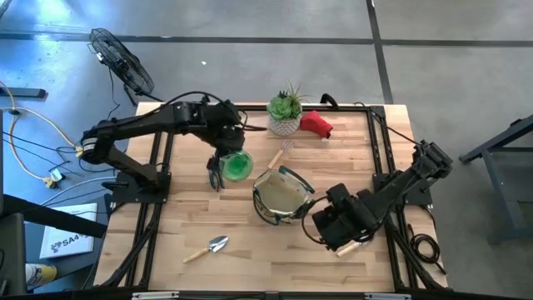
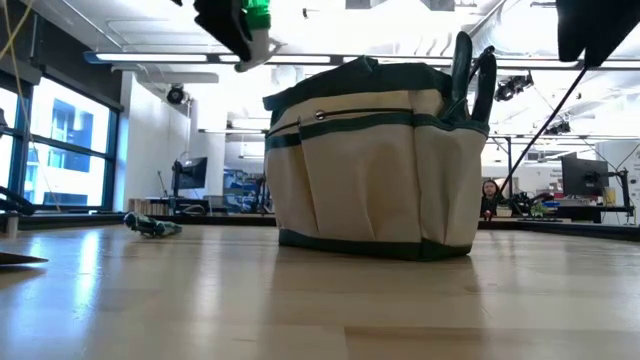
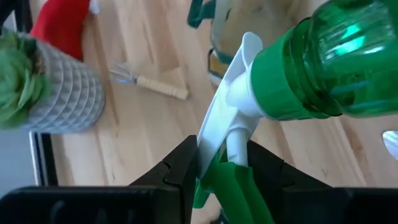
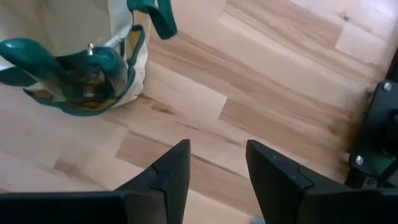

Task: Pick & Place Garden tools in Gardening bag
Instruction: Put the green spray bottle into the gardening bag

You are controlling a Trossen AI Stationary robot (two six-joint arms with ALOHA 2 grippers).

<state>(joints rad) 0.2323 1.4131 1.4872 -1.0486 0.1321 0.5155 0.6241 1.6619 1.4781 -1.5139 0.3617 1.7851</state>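
Left end effector [image 3: 221,165] clamping white trigger neck of translucent green plastic spray bottle [image 1: 236,165], carrying it clear above pale wooden slatted worktop [image 1: 250,250]; bulky body upward, leaving spray head to drop in first. Round tan canvas bag with dark green rim [image 1: 279,196] standing just beside bottle, mouth up, dark-handled pruner [image 2: 470,75] already poking from side pocket. Right end effector [image 4: 214,165] waiting beyond bag, fingers apart, holding nothing. Silver trowel with wooden handle [image 1: 208,247] lying in front, left of bag. Office-like room with windows beyond worktop.

On the table [image 1: 166,242], the left claw [image 1: 226,158] holds a green spray bottle [image 1: 237,165] beside the bag [image 1: 281,196], the right claw [image 1: 329,227] just past it, a trowel [image 1: 208,247] apart.
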